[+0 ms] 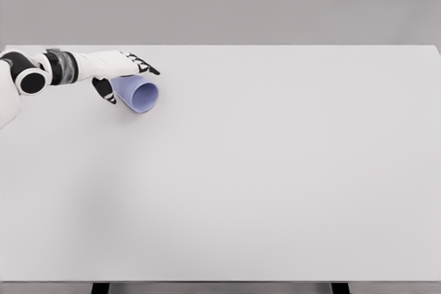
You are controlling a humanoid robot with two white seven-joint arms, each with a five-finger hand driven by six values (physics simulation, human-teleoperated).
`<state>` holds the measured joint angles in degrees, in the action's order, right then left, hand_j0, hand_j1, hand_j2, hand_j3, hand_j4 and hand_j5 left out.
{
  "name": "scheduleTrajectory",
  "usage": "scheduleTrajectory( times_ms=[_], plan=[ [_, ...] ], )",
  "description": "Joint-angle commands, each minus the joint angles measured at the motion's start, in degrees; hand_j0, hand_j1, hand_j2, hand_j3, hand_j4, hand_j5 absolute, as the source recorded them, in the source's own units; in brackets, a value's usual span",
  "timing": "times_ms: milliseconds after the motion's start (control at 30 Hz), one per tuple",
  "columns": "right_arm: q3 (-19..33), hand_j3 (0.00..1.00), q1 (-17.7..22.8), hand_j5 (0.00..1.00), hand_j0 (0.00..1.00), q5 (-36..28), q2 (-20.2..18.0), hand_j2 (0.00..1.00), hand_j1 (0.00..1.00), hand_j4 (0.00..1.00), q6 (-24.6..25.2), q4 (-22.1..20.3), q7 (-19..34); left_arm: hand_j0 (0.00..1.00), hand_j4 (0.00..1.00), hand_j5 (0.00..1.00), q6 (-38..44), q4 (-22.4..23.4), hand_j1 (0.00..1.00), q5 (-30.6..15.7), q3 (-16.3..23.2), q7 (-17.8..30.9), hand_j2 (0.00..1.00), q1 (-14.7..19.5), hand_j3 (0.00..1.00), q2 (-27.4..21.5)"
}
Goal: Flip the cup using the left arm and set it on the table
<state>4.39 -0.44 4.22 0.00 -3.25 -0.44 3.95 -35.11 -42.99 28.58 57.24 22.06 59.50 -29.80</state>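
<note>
My left hand (122,72) is open over the cup (137,93), which lies on its side just below my fingers on the surface (275,170), mouth pointing down and away from my wrist.

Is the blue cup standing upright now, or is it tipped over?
Tipped. The cup lies sideways under the open left hand, its open mouth facing the lower right, on the table.

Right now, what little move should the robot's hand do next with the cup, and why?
Probably close the fingers around the cup, so it can be turned upright. The left hand looks still open around the cup, which is tilted on its side with its open mouth facing down-right toward the camera, near the table's far left. It isn't standing yet.
</note>
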Motion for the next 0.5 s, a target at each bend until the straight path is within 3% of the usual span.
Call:
scheduleTrajectory(
  times_ms=[0, 400, 467],
  plan=[
    [0.0, 1.0, 0.0, 1.0, 1.0, 0.0, 0.0, 1.0, 1.0, 1.0, 0.0, 0.0, 0.0, 1.0, 1.0, 1.0, 0.1, 1.0, 1.0, 0.2, -0.1, -0.1, 1.0, 0.0, 1.0, 0.9],
    [0.0, 1.0, 0.0, 1.0, 1.0, 0.0, 0.0, 1.0, 1.0, 1.0, 0.0, 0.0, 0.0, 1.0, 1.0, 1.0, 0.1, 1.7, 1.0, 0.9, -0.1, -0.3, 1.0, -0.7, 1.0, 2.1],
    [0.0, 1.0, 0.0, 1.0, 1.0, 0.0, 0.0, 1.0, 1.0, 1.0, 0.0, 0.0, 0.0, 0.94, 0.94, 0.94, 0.1, 1.7, 0.94, 0.9, -0.1, -0.3, 0.94, -0.7, 0.94, 2.1]
  ],
)
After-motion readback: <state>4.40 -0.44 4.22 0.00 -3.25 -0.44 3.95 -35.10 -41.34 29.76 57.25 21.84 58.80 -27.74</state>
